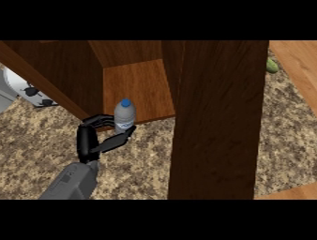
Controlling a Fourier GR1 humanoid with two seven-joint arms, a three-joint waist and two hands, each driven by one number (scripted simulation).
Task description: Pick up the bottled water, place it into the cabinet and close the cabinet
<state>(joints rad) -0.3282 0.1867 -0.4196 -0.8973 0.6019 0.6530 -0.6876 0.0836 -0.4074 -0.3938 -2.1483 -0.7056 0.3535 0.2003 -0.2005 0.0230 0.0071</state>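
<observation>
Our left hand (pixel 99 136) is curled round the bottled water (pixel 124 115), fingers and thumb wrapped about its lower body, so that the blue cap and shoulders stand clear above the grip. The bottle is upright and sits right at the front lip of the cabinet (pixel 64 70), over the edge of its wooden floor; we cannot tell whether its base already rests on that floor or hangs just above it. Our right hand does not show anywhere in the view.

We judge that we are in the placing step: the pick is done and the bottle is at the cabinet's mouth, but not yet released. The next move, as we read it, calls for carrying the bottle a little deeper onto the cabinet floor (pixel 139 89), setting it down upright, then opening the fingers and drawing the hand back without tipping it. After that the open cabinet door (pixel 216 122), which stands edge-on just to the right of the bottle and comes out over the speckled bench (pixel 23 154), has to be swung shut; the bottle must sit far enough in that the door clears it.

As for contents, the part of the cabinet we can see holds only the bottle at its lip. To the left, beyond the cabinet's side wall, a white appliance with dark knobs (pixel 23 86) shows partly, and a small green thing (pixel 273 65) peeks out past the door at the upper right; we cannot say what it is
</observation>
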